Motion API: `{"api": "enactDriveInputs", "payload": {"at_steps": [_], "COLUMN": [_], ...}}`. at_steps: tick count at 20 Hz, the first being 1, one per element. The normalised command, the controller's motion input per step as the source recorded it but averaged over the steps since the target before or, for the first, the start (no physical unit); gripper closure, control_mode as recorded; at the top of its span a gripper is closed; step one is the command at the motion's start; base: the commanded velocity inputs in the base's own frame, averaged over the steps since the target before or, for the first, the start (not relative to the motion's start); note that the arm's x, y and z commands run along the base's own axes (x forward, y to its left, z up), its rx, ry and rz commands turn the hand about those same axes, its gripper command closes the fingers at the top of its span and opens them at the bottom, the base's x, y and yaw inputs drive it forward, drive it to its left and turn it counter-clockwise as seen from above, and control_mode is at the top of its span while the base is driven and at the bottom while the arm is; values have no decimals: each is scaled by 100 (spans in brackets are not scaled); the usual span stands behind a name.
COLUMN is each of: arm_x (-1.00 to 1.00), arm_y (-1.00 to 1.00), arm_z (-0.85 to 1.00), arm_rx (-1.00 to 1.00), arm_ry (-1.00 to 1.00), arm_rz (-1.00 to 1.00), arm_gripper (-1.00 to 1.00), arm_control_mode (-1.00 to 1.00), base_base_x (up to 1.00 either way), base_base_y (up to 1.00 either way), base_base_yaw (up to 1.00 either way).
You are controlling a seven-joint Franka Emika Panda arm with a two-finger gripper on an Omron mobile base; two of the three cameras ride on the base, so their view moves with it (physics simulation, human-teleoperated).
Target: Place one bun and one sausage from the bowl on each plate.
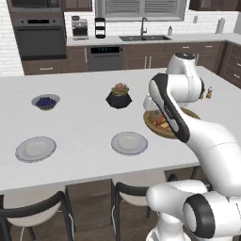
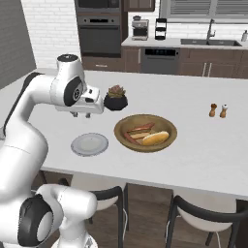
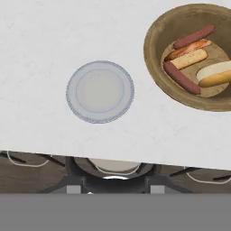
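Bare plate [image 3: 99, 91] beside full bowl [image 3: 158, 40]

White island counter [image 1: 84, 127], dark wood cabinets [image 1: 141, 59], white brick wall [image 2: 48, 19], black stools [image 2: 203, 215].

two plates [image 1: 36, 149] [image 1: 129, 143], one wooden bowl [image 3: 159, 40], two buns [image 3: 215, 73] [image 3: 190, 58], two sausages [image 3: 181, 77] [image 3: 194, 37].

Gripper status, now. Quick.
Gripper: hangs above the counter by the near plate, holding nothing; open or shut cannot be told.
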Motion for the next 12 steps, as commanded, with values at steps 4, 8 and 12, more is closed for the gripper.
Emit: {"api": "enactDriveInputs", "payload": {"at_steps": [4, 8, 12], "arm_x": [-11, 28, 84], "arm_y": [-14, -89, -100], "arm_z": [0, -1, -9], "arm_rx": [0, 0, 0], "arm_ry": [0, 4, 13], "arm_rz": [-2, -18, -31], "arm_gripper": [-100, -100, -100], "arm_control_mode": [-100, -100, -100], "base_base_x": [0, 0, 0], "base_base_y": [0, 0, 0], "base_base_yaw": [0, 0, 0]}}
